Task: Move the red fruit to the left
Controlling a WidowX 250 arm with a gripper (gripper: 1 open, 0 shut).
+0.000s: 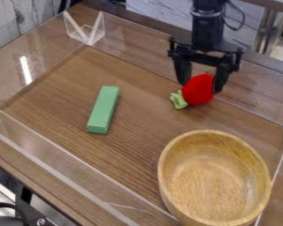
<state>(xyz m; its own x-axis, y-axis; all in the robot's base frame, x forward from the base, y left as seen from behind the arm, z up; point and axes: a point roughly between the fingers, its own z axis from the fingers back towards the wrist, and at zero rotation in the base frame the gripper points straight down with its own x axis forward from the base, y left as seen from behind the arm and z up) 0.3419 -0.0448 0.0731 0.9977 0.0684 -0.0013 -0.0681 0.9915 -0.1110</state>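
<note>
The red fruit, a matte strawberry-like toy with a green leafy cap at its lower left, lies on the wooden table right of centre. My gripper hangs straight down over it, open. One finger stands at the fruit's left side and the other at its right, so the fruit sits between them. Whether the fingers touch the fruit I cannot tell.
A green rectangular block lies left of centre. A wooden bowl stands at the front right. Clear plastic walls fence the table on the left and front. A clear folded stand sits at the back left.
</note>
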